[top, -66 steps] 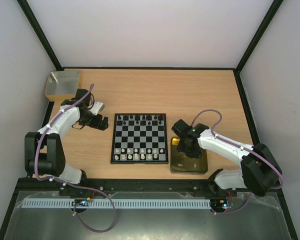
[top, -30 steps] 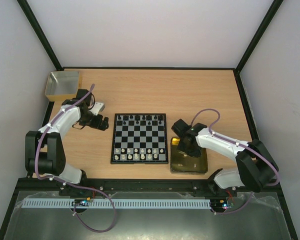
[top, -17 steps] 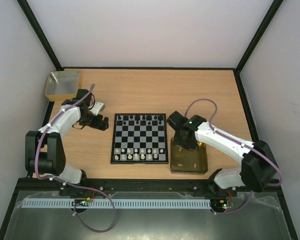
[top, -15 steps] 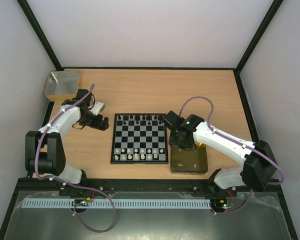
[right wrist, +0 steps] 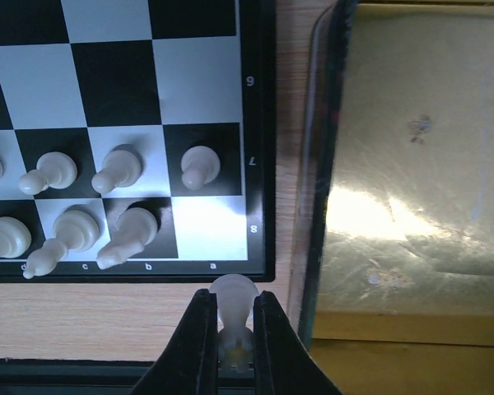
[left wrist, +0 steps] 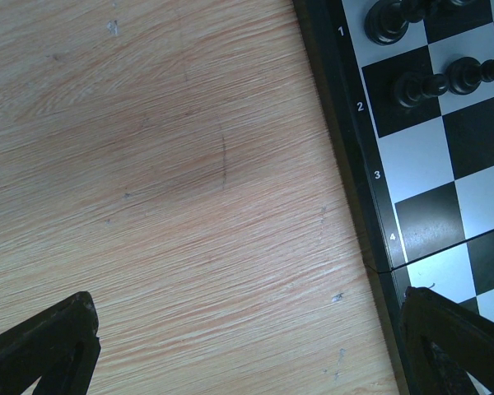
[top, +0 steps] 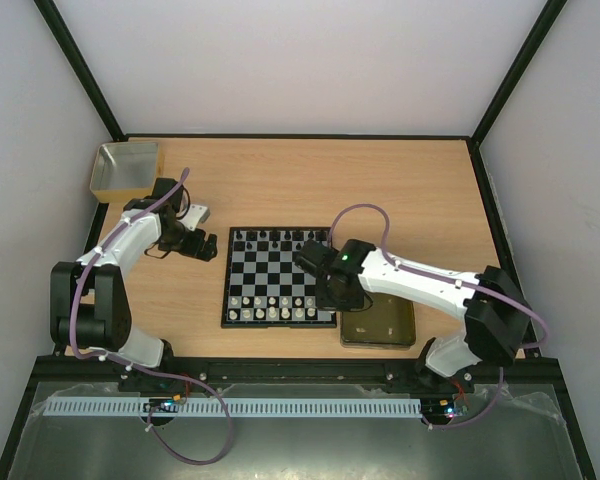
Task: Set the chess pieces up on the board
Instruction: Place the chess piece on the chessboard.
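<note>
Just off the board (right wrist: 258, 123), by its corner, the right gripper (right wrist: 233, 329) pinches a white piece (right wrist: 234, 296). Lower it straight onto the empty corner square (right wrist: 207, 229). The left gripper (left wrist: 247, 350), beside the board, is spread wide.

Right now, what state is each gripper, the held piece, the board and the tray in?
left gripper: open, holding nothing.
right gripper: shut on the white piece.
white piece: gripped, not yet on the board.
board: corner square nearest the gold tray bare.
gold tray: visible part holds no pieces.
</note>
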### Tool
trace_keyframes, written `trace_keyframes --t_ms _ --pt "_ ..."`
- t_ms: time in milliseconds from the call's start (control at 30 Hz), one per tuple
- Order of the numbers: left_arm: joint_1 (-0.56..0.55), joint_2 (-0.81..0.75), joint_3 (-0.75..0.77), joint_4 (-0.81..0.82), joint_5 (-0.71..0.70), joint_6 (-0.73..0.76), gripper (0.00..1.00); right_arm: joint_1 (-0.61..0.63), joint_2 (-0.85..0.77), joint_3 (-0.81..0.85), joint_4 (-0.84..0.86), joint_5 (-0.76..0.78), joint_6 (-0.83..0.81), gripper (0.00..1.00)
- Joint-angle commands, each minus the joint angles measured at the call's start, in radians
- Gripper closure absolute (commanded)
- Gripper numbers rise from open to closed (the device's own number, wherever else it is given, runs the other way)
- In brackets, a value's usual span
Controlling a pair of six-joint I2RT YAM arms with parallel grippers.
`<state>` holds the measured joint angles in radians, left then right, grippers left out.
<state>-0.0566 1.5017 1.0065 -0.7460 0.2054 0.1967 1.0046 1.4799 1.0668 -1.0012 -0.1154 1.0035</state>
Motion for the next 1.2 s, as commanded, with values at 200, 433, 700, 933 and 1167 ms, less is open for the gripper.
trace_keyframes --t_ms 200,433,700,933,1167 --pt "-0.005 0.011 -0.009 -0.007 -0.008 -0.009 0.01 0.011 0.089 -0.023 0.099 -0.012 0.001 0.95" --pt "-0.005 0.011 -0.01 -0.007 -0.009 -0.009 0.01 0.011 0.126 -0.032 0.128 -0.009 -0.003 0.94" --pt "-0.005 0.013 -0.01 -0.006 -0.009 -0.01 0.01 0.011 0.147 -0.038 0.144 -0.017 -0.011 0.92" --pt "-0.005 0.017 -0.011 -0.005 -0.008 -0.01 0.01 0.012 0.149 -0.031 0.138 -0.016 -0.014 0.87" --pt "-0.005 0.014 -0.011 -0.006 -0.008 -0.011 0.01 0.011 0.144 -0.027 0.125 -0.019 -0.019 0.84"
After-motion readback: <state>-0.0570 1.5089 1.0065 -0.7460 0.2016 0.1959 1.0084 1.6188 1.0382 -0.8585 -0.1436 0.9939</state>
